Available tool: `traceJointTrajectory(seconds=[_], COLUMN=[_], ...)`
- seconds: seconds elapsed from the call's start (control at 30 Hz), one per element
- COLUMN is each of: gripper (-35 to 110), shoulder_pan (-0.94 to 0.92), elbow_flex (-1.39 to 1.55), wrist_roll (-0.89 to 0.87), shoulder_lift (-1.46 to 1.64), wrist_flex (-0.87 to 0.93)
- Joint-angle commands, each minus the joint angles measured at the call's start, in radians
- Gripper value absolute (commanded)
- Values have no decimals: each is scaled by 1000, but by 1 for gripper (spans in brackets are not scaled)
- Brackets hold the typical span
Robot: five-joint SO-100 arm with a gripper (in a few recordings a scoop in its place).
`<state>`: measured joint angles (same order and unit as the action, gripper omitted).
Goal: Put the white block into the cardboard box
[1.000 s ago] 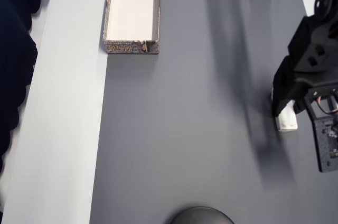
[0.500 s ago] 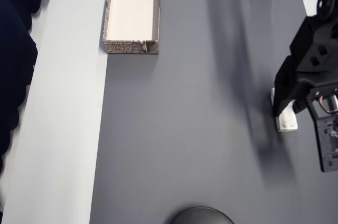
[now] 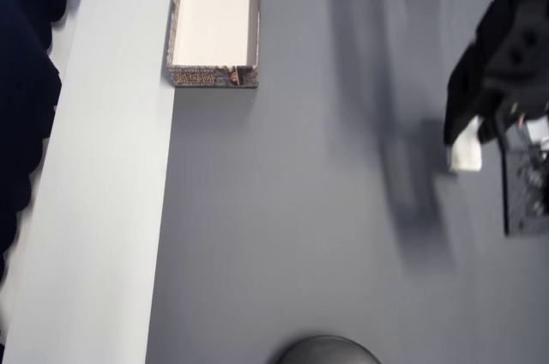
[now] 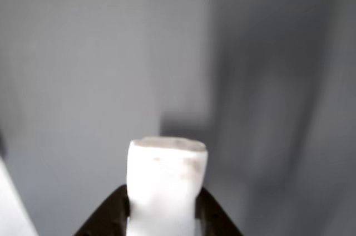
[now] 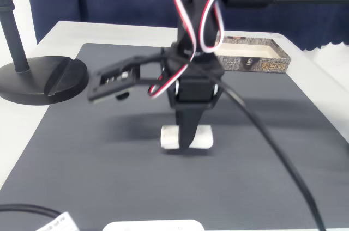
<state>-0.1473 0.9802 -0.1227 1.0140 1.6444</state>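
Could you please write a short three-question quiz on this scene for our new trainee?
1. True or false: the white block sits between the fingers of the gripper in the wrist view.
2. In the overhead view, the cardboard box lies at the: A) top left, B) bottom right, C) centre.
3. What surface lies under the white block in the fixed view?

Key:
1. True; the black fingers press against both of its sides.
2. A; it is far from the block, which is near the right edge.
3. The dark grey mat.
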Motion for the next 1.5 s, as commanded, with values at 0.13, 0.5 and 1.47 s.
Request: traceJointTrajectory(seconds=[0.13,0.5,1.47], gripper=[-2,-2,-2], shoulder_pan=[-52,-195,-971], elbow_flex=[3,74,92], wrist_roll=[3,-98,-716], shoulder_lift=[216,387,425], wrist_flex=[46,81,64])
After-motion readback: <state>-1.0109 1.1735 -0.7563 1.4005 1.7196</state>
